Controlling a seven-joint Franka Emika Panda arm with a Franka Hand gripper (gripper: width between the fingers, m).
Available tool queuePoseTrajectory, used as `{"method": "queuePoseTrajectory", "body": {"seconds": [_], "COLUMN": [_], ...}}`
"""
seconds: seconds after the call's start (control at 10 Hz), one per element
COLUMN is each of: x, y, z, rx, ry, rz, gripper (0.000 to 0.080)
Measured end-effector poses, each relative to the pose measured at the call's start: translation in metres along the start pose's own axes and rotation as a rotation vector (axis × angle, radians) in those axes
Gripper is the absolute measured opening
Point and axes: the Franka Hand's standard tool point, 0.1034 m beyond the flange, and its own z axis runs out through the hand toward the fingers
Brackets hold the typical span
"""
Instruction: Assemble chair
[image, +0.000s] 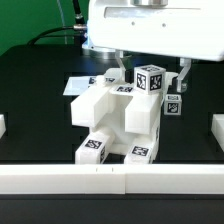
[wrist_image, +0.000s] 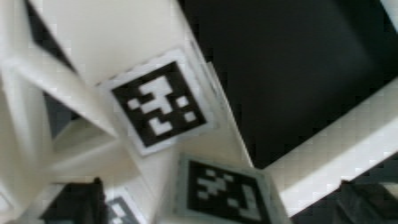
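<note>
Chair (image: 118, 122): centre frame on black table (image: 40, 120), tagged blocks joined (tags fill wrist view).
Gripper (image: 152, 74): upper right, jaws wide apart, fingers either side of chair's top block, gripping nothing.
Bkgd: marker board (image: 75, 88), centre-left, behind chair.

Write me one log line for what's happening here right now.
phase: chair assembly | chair: partly joined body on table | gripper: open, a finger on either side of top tagged block

The matte white blocky plastic chair (image: 112, 115) bore square black-and-white patterned tags (image: 150, 78); the flat tabletop (image: 30, 100) was black.
</note>
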Motion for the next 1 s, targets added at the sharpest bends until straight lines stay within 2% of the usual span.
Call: {"method": "queuePoseTrajectory", "body": {"seconds": [0.7,1.0], "x": [0.0016,0.0028], "y": [0.0025,0.0049], "z": [-0.0001,0.0001], "rx": [-0.008,-0.02], "ry": [0.001,0.0], "rz": [-0.549,-0.76], "gripper": [0.0649,0.0649]}}
